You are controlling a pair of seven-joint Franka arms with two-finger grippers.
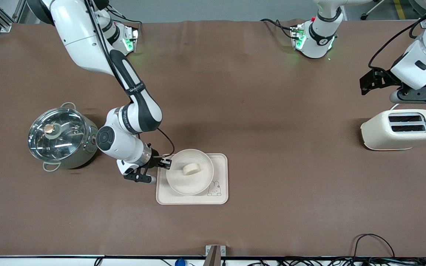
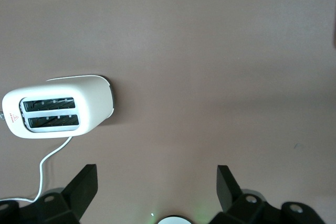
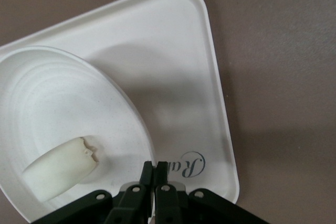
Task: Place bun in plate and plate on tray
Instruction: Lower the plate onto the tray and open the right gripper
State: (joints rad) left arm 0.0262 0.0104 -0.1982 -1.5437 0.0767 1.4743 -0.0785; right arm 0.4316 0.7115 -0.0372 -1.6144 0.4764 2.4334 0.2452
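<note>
The round plate (image 1: 178,184) is over the rabbit tray (image 1: 221,164), nearer the right arm's end of it. The bun (image 1: 191,169) lies in the plate. My right gripper (image 1: 165,163) is shut on the plate's rim on the side toward the pot. In the right wrist view my right gripper (image 3: 156,169) pinches the rim of the plate (image 3: 52,98), with the bun (image 3: 60,169) inside and the tray (image 3: 173,51) below under the plate's shadow. I cannot tell whether the plate rests flat. My left gripper (image 1: 405,92) waits open and empty in the air near the toaster, as the left wrist view (image 2: 156,174) shows.
A steel pot with a glass lid (image 1: 61,136) stands beside the right arm's wrist, toward the right arm's end. A cream toaster (image 1: 399,129) stands at the left arm's end and also shows in the left wrist view (image 2: 58,106). Cables lie along the table's front edge.
</note>
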